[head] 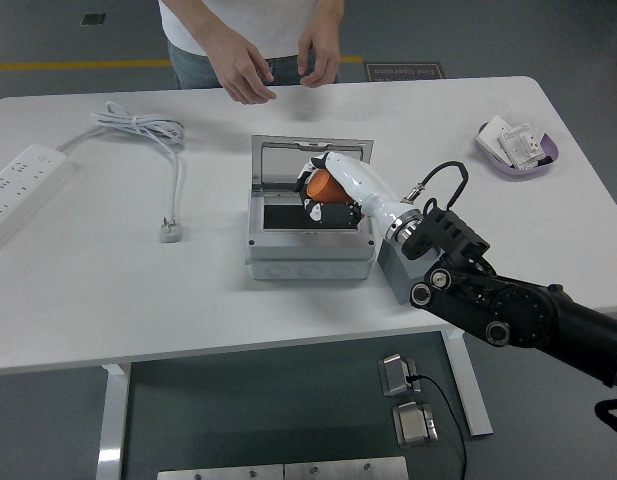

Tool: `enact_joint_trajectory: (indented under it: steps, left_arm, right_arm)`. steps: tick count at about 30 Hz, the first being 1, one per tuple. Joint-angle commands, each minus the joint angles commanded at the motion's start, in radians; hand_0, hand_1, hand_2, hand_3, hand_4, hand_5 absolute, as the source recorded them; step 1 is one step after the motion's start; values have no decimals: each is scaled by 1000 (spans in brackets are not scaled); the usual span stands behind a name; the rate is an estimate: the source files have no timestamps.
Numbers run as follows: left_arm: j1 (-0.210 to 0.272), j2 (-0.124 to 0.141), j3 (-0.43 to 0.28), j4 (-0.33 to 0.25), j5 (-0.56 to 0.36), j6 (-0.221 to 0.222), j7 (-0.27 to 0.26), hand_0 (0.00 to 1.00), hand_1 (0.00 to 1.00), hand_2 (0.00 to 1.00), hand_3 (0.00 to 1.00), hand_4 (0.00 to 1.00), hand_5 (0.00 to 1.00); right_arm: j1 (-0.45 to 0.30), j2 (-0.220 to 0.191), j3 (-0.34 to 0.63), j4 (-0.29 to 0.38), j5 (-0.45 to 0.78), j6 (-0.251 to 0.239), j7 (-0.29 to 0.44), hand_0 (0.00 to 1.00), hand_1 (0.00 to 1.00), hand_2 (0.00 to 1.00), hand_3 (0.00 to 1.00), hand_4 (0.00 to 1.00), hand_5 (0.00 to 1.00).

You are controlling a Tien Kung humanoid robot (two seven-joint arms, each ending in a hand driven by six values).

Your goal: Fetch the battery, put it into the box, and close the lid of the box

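Observation:
A grey box [310,252] stands at the table's middle with its lid [312,152] open and raised at the back. My right hand [323,195] reaches in from the lower right and is shut on an orange battery [324,186], holding it over the box's open inside. The box floor looks dark beneath the hand. My left arm is out of view.
A person stands at the far side, both hands [278,68] hovering above the table edge. A white power strip [21,188] and coiled cable [148,135] lie at left. A purple dish [517,148] with white items sits at far right.

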Motion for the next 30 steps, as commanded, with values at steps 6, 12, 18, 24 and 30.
enact_joint_trajectory:
  steps: [6, 12, 18, 24, 30]
  left_arm:
    - [-4, 2, -2, 0, 3, 0, 1, 668, 723, 684, 627, 636, 199]
    - [-6, 4, -9, 0, 10, 1, 3, 668, 722, 684, 627, 637, 201]
    - [-9, 4, -7, 0, 9, 1, 3, 667, 722, 686, 627, 638, 200]
    - [-9, 2, -9, -1, 13, 1, 4, 667, 723, 687, 628, 638, 200]
    - [-11, 2, -6, 0, 11, 0, 3, 667, 724, 685, 627, 638, 201]
  right_arm:
    - [41, 30, -46, -60, 15, 10, -9, 135, 284, 427, 383, 136, 2]
    - [72, 58, -97, -111, 34, 27, -10, 127, 283, 426, 378, 139, 2]
    - [90, 73, -139, -148, 44, 60, -10, 126, 282, 422, 379, 137, 2]
    - [93, 77, -147, -172, 63, 69, 15, 142, 286, 423, 386, 144, 2]
    - [94, 79, -146, -182, 71, 64, 45, 324, 410, 497, 586, 366, 2]
